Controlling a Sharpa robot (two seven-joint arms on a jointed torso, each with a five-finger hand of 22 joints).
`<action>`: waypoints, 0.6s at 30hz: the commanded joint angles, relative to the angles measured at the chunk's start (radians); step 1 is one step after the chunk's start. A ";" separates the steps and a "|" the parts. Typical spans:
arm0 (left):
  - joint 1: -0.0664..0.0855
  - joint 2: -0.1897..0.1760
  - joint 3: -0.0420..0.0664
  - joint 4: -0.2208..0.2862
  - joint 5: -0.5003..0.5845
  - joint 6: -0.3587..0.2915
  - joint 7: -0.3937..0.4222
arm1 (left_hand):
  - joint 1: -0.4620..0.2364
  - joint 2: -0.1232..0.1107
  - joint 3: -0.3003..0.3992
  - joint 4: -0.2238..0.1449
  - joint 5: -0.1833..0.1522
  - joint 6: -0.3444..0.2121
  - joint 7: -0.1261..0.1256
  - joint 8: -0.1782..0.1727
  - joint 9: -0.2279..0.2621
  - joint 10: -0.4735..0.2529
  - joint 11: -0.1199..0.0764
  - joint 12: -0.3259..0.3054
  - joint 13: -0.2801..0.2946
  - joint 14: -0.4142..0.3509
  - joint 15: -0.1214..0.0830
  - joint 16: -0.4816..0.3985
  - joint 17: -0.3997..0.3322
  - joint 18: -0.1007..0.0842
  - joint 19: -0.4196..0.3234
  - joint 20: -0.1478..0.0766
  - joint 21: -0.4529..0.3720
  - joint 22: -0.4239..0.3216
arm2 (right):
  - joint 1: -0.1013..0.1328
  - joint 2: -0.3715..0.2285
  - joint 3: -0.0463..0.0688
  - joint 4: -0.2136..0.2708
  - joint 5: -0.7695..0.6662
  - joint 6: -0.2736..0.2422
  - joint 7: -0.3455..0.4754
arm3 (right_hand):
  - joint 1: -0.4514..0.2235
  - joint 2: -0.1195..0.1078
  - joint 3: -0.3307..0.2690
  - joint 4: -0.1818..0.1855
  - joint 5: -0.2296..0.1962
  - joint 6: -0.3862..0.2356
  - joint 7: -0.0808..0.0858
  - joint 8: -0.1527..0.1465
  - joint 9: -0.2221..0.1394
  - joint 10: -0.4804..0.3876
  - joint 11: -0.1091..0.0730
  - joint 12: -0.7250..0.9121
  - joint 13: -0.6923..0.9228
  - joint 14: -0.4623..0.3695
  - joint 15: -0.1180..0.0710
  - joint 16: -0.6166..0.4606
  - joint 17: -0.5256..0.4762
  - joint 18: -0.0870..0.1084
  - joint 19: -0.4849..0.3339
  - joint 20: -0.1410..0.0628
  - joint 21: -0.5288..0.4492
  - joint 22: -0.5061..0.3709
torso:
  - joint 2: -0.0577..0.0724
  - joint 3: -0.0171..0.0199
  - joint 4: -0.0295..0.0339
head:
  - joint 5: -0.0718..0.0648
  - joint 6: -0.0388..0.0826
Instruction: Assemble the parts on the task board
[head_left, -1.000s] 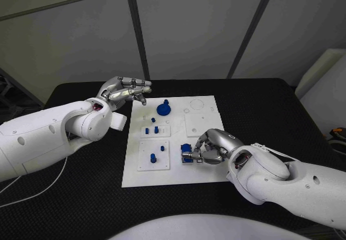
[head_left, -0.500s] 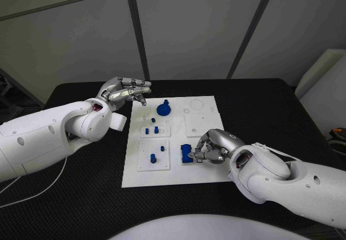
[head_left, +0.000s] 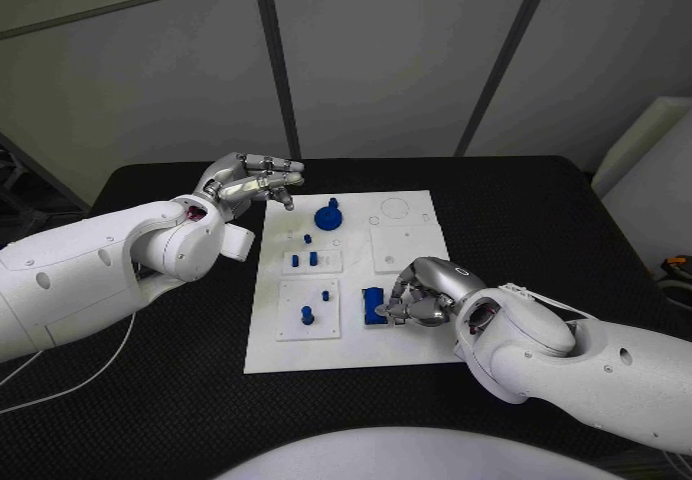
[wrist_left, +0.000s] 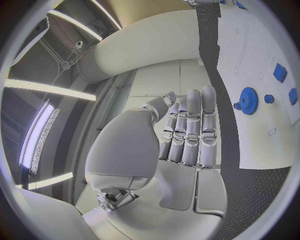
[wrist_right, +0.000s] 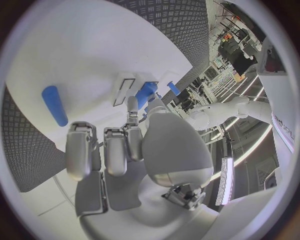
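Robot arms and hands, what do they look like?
Both arms are smooth, rounded white shells. The left hand and right hand are shiny silver metal with chunky segmented fingers. A thin white cable trails under the left arm.

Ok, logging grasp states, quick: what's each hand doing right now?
Left hand: fingers extended, holds nothing, raised by the board's far corner.
Right hand: on the blue part; grip cannot be told.
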 joint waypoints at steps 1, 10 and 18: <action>0.001 0.001 0.000 0.001 0.001 0.012 0.001 | -0.001 0.006 0.007 -0.001 0.000 0.000 0.003 -0.005 -0.001 -0.005 -0.001 -0.002 0.000 -0.006 0.002 -0.006 -0.001 -0.010 -0.003 0.000 0.005 0.001 | 0.001 -0.010 0.000 0.011 -0.010 -0.042 0.023 | -0.001 0.003 -0.010 0.003 -0.003 -0.005 -0.005 0.001 0.001 0.005 -0.007 -0.001 0.072 0.086 -0.005 0.004 0.165 -0.008 0.014 -0.006 0.005 0.107 | 0.001 0.0015 -0.0023 | -0.001 0.001; 0.000 -0.003 -0.001 0.002 0.001 0.014 0.008 | -0.014 -0.001 0.003 0.004 -0.002 -0.003 0.004 -0.006 -0.001 -0.007 0.001 -0.002 0.000 -0.006 0.005 -0.005 -0.002 -0.011 -0.006 0.003 0.005 0.003 | 0.003 -0.111 0.033 0.045 0.043 -0.108 0.090 | 0.022 0.012 -0.032 0.015 0.027 -0.058 0.020 -0.047 -0.018 0.000 0.013 -0.011 0.067 0.084 0.011 0.000 0.158 -0.006 0.009 0.005 -0.002 0.099 | -0.002 -0.0001 -0.0024 | -0.011 0.003; -0.001 -0.002 -0.003 0.002 0.001 0.014 0.012 | -0.027 -0.008 -0.004 0.011 -0.003 -0.003 0.004 -0.006 -0.001 -0.008 0.001 0.000 0.000 -0.006 0.007 -0.004 -0.003 -0.011 -0.008 0.005 0.002 0.002 | 0.010 -0.211 0.048 0.032 0.045 -0.081 0.096 | 0.037 0.018 -0.046 0.020 0.042 -0.072 0.033 -0.089 -0.036 -0.002 0.024 -0.016 0.065 0.084 0.020 0.000 0.158 -0.005 0.008 0.014 -0.003 0.098 | 0.001 -0.0002 -0.0019 | -0.029 0.013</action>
